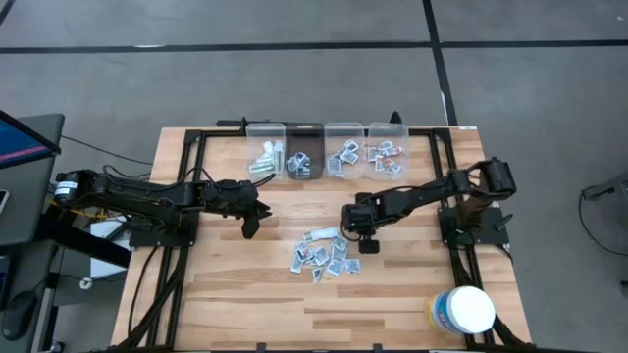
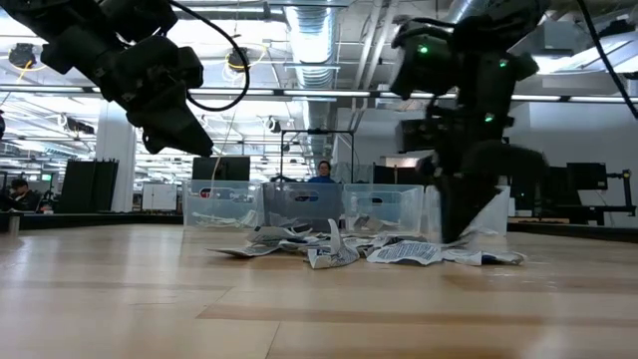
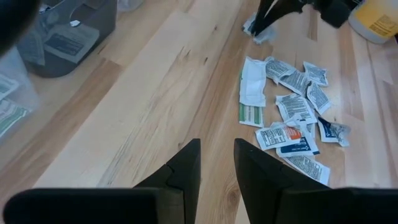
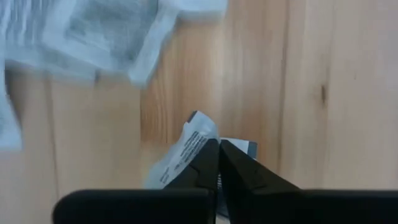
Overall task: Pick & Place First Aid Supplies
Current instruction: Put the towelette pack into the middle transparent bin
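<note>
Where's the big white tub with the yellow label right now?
In the high view the white tub stands at the table's near right corner, lower in view than the right gripper, apart from the packet pile.

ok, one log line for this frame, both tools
right tool: shut on packet, at edge of pile | left tool: open, empty, above bare table | bins: partly filled

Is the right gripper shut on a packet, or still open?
Shut on a packet: right gripper fingertips meet, pinching its edge at the pile's right side.
</note>
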